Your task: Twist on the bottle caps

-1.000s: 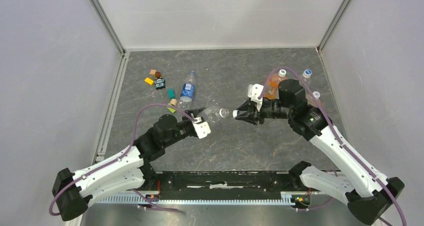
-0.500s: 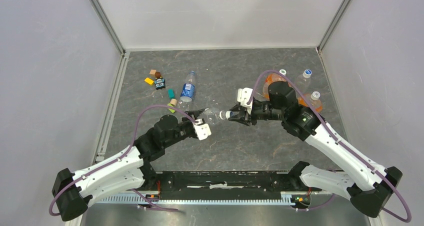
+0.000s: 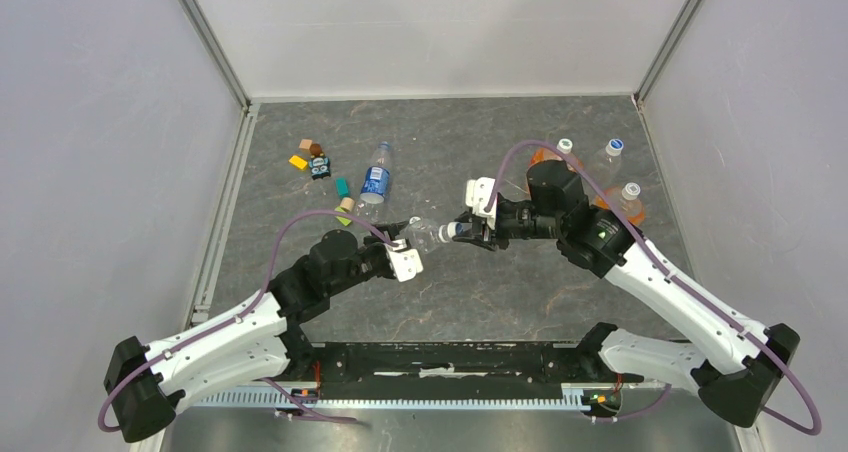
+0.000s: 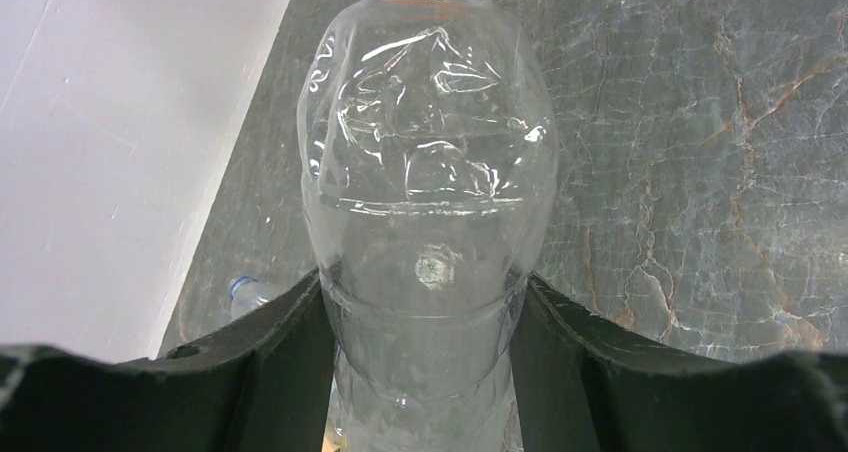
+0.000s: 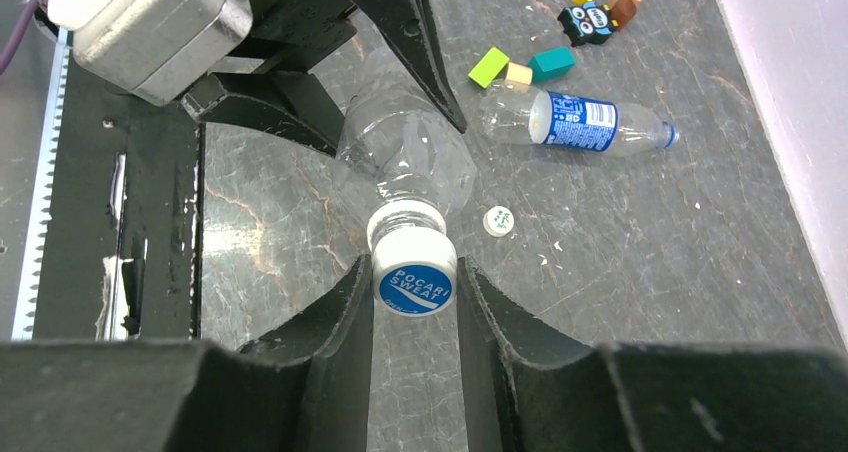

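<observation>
The step in hand appears to be joining the first cap to its bottle. The left gripper [image 3: 404, 245] is closed around the body of the unlabelled clear bottle [image 4: 425, 152], whose neck points toward the right arm. The right gripper [image 3: 462, 230] pinches the white Pocari Sweat cap [image 5: 414, 286], which sits on the bottle mouth. Next, the wrist probably must rotate while pressing straight along the neck. The second cap [image 5: 497, 220] lies near the blue-labelled bottle [image 5: 570, 122].
</observation>
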